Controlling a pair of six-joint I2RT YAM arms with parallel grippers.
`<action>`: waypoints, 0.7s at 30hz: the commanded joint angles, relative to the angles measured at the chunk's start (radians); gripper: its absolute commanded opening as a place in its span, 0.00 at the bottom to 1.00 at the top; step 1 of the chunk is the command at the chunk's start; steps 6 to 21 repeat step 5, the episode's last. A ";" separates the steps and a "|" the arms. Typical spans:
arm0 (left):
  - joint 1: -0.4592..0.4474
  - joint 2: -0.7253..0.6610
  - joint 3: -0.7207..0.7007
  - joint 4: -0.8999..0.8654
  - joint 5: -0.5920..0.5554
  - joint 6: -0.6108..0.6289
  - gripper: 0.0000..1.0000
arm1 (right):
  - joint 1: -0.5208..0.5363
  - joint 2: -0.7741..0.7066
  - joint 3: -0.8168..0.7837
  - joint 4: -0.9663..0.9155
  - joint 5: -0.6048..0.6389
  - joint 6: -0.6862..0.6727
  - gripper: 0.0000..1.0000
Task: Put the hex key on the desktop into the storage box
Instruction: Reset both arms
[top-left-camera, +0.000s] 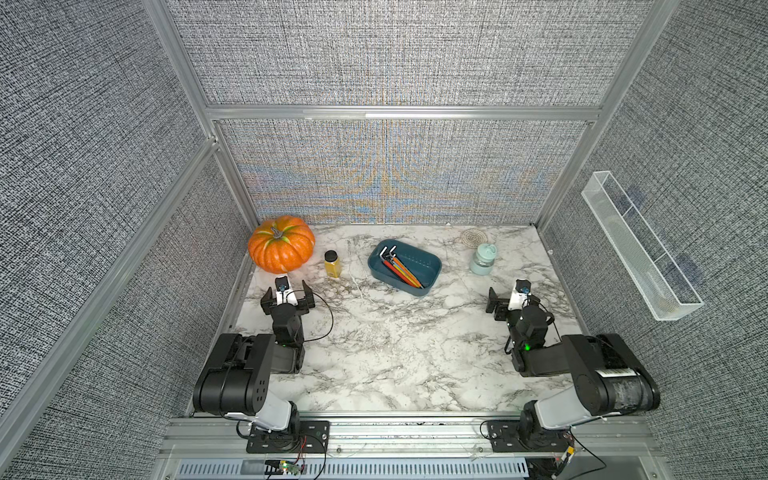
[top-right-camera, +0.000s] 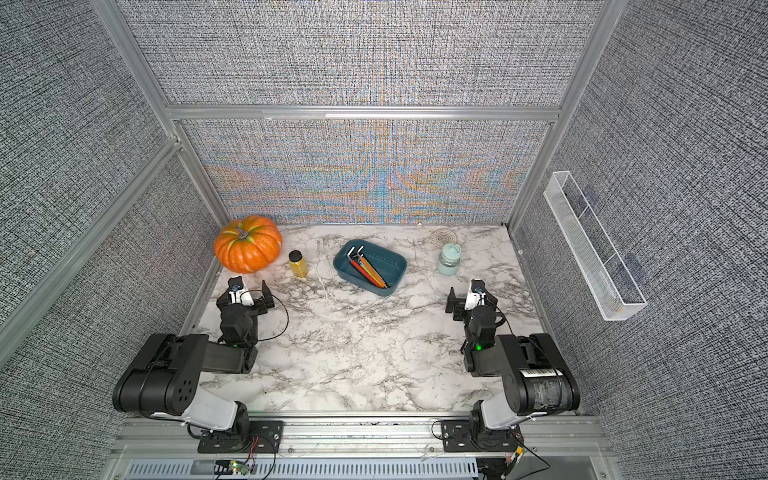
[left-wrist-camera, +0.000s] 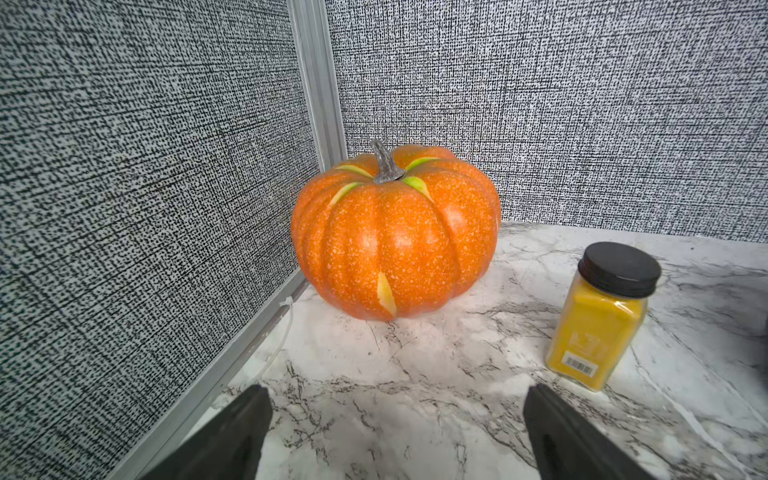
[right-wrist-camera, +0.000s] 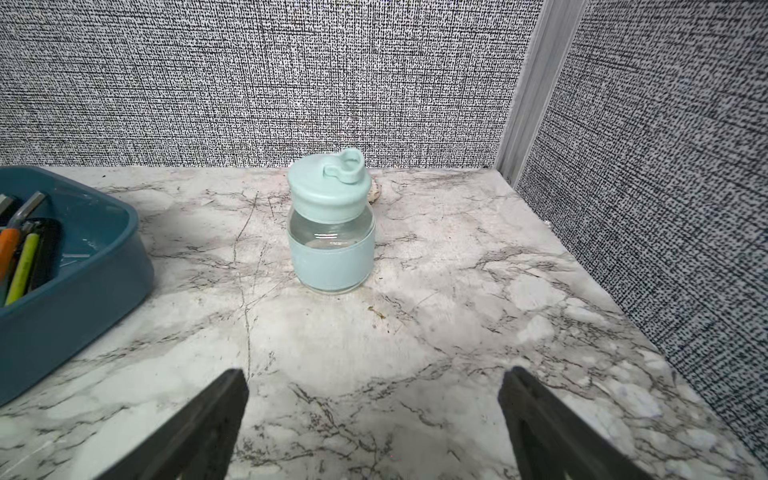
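The storage box (top-left-camera: 420, 265) (top-right-camera: 387, 266), a dark teal tub, stands on the marble desktop (top-left-camera: 395, 353) towards the back centre. Several hex keys (top-left-camera: 401, 270) (top-right-camera: 368, 270) with coloured shafts lie inside it; in the right wrist view the box (right-wrist-camera: 62, 324) and the keys (right-wrist-camera: 25, 257) show at the edge. No hex key shows loose on the desktop. My left gripper (top-left-camera: 286, 289) (top-right-camera: 245, 291) (left-wrist-camera: 398, 390) stands open and empty near the pumpkin. My right gripper (top-left-camera: 513, 293) (top-right-camera: 471, 294) (right-wrist-camera: 375, 372) stands open and empty, facing the mint jar.
An orange pumpkin (top-left-camera: 281, 249) (left-wrist-camera: 395, 237) fills the back left corner, with a yellow spice jar (top-left-camera: 332, 264) (left-wrist-camera: 598, 324) beside it. A mint-lidded glass jar (top-left-camera: 482, 259) (right-wrist-camera: 330, 232) and a woven coaster (top-left-camera: 473, 237) stand back right. A clear mesh tray (top-left-camera: 640, 249) hangs on the right wall.
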 joint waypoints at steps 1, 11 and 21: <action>0.007 0.001 0.013 -0.018 0.020 -0.009 1.00 | -0.001 -0.002 0.002 0.029 -0.001 0.005 0.99; 0.009 -0.005 0.007 -0.014 0.025 -0.008 1.00 | 0.000 -0.003 0.002 0.030 -0.001 0.005 0.99; 0.009 -0.005 0.007 -0.014 0.025 -0.008 1.00 | 0.000 -0.003 0.002 0.030 -0.001 0.005 0.99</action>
